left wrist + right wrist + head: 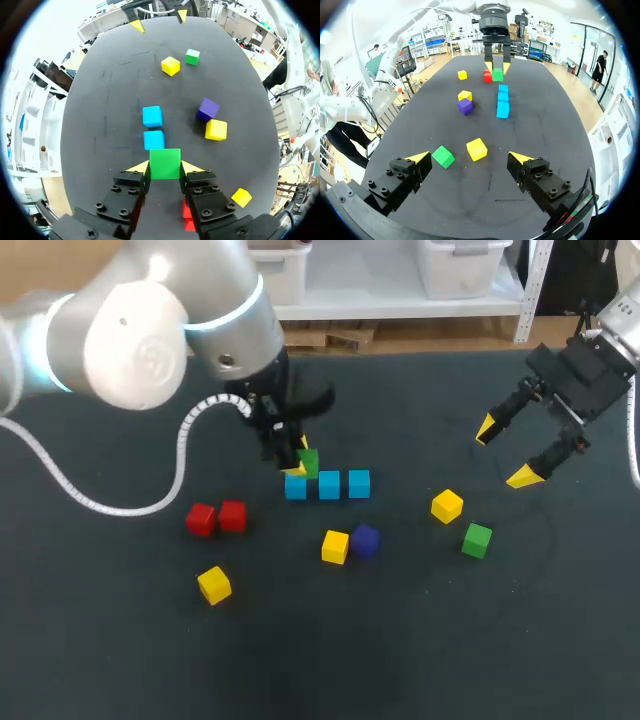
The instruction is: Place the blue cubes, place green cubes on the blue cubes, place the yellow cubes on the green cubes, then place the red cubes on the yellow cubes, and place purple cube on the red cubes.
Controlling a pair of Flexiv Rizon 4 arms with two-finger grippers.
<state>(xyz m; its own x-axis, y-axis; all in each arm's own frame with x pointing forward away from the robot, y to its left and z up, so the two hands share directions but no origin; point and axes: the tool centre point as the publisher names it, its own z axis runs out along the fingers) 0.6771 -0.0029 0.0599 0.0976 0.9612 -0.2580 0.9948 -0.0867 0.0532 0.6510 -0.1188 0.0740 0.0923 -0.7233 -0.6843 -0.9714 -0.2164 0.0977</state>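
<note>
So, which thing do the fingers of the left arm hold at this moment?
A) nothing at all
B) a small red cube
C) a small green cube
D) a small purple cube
C: in the left wrist view the small green cube sits between the left arm's yellow-tipped fingers, which touch it from both sides.

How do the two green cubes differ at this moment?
The held green cube is clamped between the left gripper's fingers; the loose green cube lies free on the table. The held one sits over the end blue cube of the row; the loose one is apart from it, beside a yellow cube. The held one is square to the row; the loose one looks turned. Both share colour and size.
</note>
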